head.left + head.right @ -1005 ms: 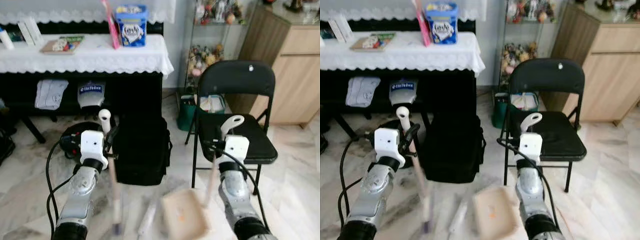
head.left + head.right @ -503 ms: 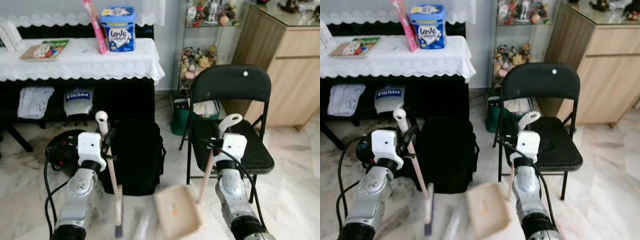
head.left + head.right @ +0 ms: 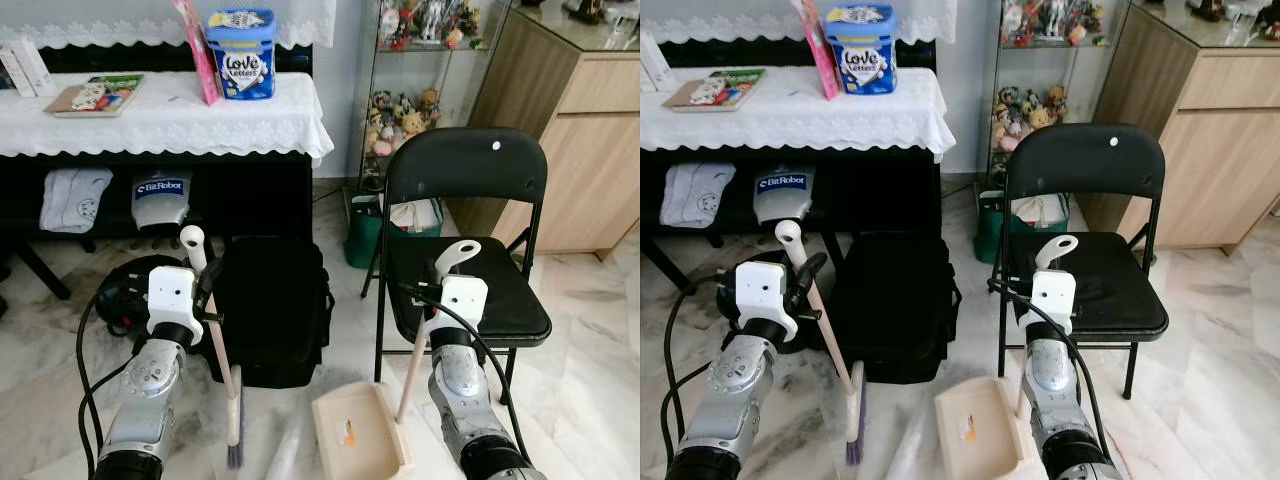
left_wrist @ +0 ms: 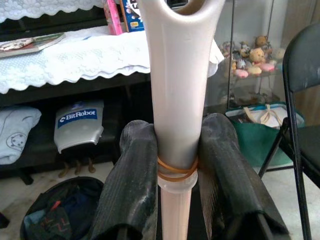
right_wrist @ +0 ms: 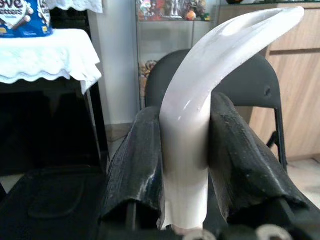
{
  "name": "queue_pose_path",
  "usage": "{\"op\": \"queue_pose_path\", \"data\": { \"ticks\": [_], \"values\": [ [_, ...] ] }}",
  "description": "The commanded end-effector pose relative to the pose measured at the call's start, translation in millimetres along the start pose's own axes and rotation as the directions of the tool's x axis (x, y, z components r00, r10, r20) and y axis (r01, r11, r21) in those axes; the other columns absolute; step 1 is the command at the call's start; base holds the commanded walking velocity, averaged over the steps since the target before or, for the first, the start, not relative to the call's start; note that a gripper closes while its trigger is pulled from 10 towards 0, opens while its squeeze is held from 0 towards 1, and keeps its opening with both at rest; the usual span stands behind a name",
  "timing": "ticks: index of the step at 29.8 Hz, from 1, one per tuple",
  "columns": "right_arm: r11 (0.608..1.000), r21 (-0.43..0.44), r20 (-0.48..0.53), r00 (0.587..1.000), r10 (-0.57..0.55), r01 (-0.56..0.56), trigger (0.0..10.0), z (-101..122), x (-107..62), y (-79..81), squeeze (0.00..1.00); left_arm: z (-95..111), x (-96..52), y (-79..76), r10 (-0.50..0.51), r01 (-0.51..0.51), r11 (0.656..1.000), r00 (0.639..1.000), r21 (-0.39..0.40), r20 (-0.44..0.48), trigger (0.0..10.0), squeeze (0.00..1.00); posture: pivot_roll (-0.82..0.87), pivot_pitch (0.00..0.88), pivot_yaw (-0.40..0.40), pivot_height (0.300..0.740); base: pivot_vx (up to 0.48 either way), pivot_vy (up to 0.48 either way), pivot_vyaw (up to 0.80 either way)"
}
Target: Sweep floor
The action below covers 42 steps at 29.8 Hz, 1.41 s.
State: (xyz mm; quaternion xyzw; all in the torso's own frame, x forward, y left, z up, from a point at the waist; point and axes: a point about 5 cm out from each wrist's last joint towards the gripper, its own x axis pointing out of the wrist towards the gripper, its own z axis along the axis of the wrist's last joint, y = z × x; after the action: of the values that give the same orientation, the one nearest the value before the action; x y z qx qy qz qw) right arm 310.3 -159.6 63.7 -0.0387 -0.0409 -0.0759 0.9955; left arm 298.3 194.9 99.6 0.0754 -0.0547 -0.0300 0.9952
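The left claw (image 4: 176, 165) is clamped on the pale handle of a small broom (image 3: 222, 352), its two black fingers (image 4: 131, 185) pressing either side of the stem just above a rubber band. The broom slants down from the claw to the marble floor (image 3: 590, 340), where its purple bristles touch the tiles in front of a black bag (image 3: 270, 305). The right claw (image 5: 185, 165) grips the curved white handle of a dustpan (image 3: 358, 435) in the same way. The beige pan sits low over the floor, just beside the broom head, whether touching the tiles I can't tell, and in front of a black folding chair (image 3: 465, 230). Behind them stands a bench (image 3: 170, 115) under a white lace cloth, carrying a blue tub (image 3: 240, 55) and a book (image 3: 95, 95).
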Motion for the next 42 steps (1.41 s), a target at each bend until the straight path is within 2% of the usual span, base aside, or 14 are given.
{"op": "queue_pose_path", "data": {
  "ticks": [1, 25, 33, 37, 42],
  "values": [
    [1.000, 0.001, -0.015, 1.000, -0.027, 0.027, 10.0, 1.3, 4.9, -2.5, 0.00, 5.9, 6.4, 1.6, -0.010, 0.008, 0.999, 1.000, 0.036, 0.030, 10.0, 0.00, 0.02, 0.029, 0.012, 0.740, 0.000, 0.000, 0.00],
    [0.995, -0.061, -0.095, 0.991, -0.089, 0.084, 10.0, -7.5, 13.8, -17.7, 0.00, -3.5, 2.3, 4.2, -0.001, 0.001, 0.999, 1.000, 0.037, 0.007, 10.0, 0.00, 0.03, 0.038, 0.015, 0.740, 0.000, 0.000, 0.00],
    [0.987, 0.008, -0.211, 0.965, -0.156, 0.161, 10.0, -22.2, 8.2, -23.7, 0.00, -2.7, 2.3, 4.8, -0.012, 0.012, 0.999, 1.000, 0.039, 0.009, 10.0, 0.00, 0.04, 0.041, 0.019, 0.740, 0.000, 0.000, 0.00],
    [0.988, 0.027, -0.124, 0.982, -0.145, 0.149, 10.0, -10.7, 13.1, -23.3, 0.00, -2.6, 2.2, 5.7, -0.011, 0.011, 0.999, 1.000, 0.039, 0.012, 10.0, 0.00, 0.04, 0.043, 0.021, 0.740, 0.000, 0.000, 0.00],
    [0.991, -0.006, -0.057, 0.989, -0.136, 0.136, 10.0, -2.5, 16.3, -23.2, 0.00, -2.2, 2.5, 5.0, -0.012, 0.011, 0.999, 1.000, 0.038, 0.015, 10.0, 0.00, 0.04, 0.042, 0.021, 0.740, 0.000, 0.000, 0.00]
  ]
}}
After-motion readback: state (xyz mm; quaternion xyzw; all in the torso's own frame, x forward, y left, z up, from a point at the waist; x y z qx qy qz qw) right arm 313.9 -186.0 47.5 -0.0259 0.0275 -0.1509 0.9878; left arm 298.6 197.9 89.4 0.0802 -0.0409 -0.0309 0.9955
